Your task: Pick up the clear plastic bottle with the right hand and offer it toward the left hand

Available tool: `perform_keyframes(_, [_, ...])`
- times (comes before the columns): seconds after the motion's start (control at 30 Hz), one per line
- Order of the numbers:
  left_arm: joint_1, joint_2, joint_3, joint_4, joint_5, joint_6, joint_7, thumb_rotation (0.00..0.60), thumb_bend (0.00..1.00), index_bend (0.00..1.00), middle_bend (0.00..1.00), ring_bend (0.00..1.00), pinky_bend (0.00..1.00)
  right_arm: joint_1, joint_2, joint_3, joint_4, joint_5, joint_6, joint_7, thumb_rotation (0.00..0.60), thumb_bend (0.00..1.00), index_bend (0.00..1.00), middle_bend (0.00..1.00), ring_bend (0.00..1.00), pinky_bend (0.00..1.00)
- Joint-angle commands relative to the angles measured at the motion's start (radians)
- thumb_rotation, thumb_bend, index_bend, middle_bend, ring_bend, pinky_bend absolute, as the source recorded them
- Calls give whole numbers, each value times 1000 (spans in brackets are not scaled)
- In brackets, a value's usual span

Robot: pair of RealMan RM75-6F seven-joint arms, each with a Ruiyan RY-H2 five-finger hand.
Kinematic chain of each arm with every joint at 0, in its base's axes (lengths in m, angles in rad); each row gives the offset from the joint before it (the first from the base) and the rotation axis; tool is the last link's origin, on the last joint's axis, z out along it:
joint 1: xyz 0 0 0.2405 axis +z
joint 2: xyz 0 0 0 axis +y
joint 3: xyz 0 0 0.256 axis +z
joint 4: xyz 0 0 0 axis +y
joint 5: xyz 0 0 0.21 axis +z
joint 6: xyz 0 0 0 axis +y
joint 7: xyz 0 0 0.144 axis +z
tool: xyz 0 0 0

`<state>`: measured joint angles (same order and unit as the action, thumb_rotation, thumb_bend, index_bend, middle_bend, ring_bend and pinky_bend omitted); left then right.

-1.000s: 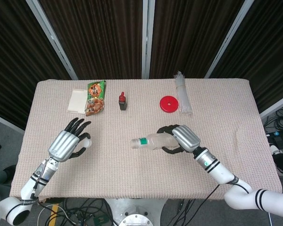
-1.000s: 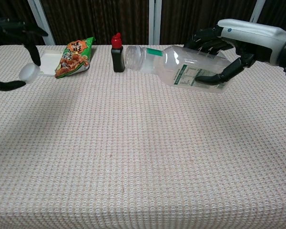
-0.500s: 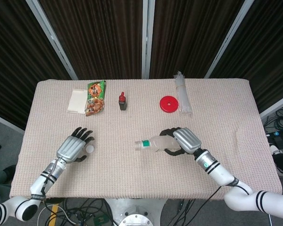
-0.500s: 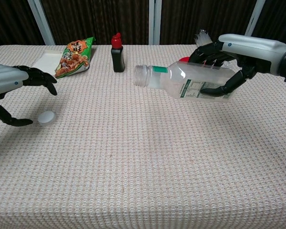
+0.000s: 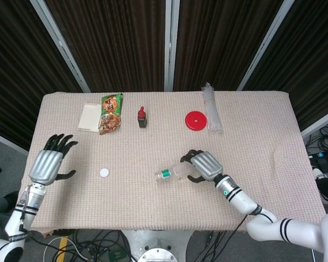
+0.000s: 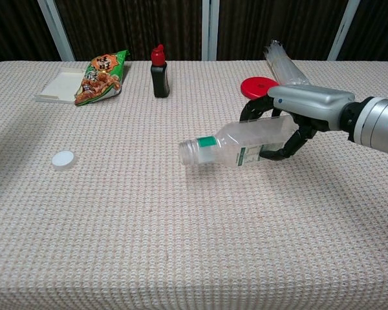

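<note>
My right hand [image 5: 203, 165] [image 6: 296, 119] grips the clear plastic bottle [image 5: 173, 173] [image 6: 236, 145] around its base. The bottle lies sideways, its open neck with a green band pointing left, low over the table [image 5: 262, 136]. Its white cap [image 5: 104, 173] [image 6: 63, 159] lies alone on the cloth toward the left. My left hand [image 5: 47, 161] is open with fingers spread, above the table near its left edge and apart from both cap and bottle. The chest view does not show the left hand.
Along the far edge stand a snack bag [image 5: 111, 113] [image 6: 101, 76], a white flat box [image 5: 89, 117] [image 6: 59, 87], a small dark bottle with a red top [image 5: 142, 118] [image 6: 158, 71], a red disc [image 5: 195, 120] [image 6: 259, 86] and a bundle of clear straws [image 5: 211, 107] [image 6: 284, 61].
The right hand has lowered the bottle toward the table and drawn nearer the front edge. The left hand let go of the white cap, which now lies on the cloth, and withdrew left.
</note>
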<state>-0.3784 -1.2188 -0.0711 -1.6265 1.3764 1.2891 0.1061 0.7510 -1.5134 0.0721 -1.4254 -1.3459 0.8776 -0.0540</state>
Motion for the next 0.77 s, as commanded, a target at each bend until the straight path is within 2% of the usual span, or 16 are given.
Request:
perform_keyframes(0.03, [58, 43, 9, 9, 15, 63, -58, 600, 155, 176, 77, 0, 0, -26, 15, -14, -34, 25, 13, -34, 600, 334, 0, 88, 0, 37])
perform_keyframes(0.17, [110, 76, 16, 29, 12, 114, -121, 600, 146, 176, 76, 0, 0, -89, 104, -25, -111, -18, 121, -17, 600, 326, 0, 68, 0, 33])
perform_keyframes(0.43, [217, 118, 41, 90, -18, 174, -222, 600, 110, 176, 77, 0, 0, -315, 335, -65, -247, -28, 422, -22, 600, 317, 0, 118, 0, 83])
perform_keyframes(0.63, [295, 126, 78, 45, 17, 256, -186, 600, 104, 177, 77, 0, 0, -458, 405, -96, -288, -56, 592, -4, 600, 327, 20, 125, 0, 91])
perform_keyframes(0.77, [331, 113, 85, 13, 51, 314, -155, 600, 95, 177, 77, 0, 0, -505, 415, -99, -296, -92, 651, 4, 600, 329, 35, 128, 0, 93])
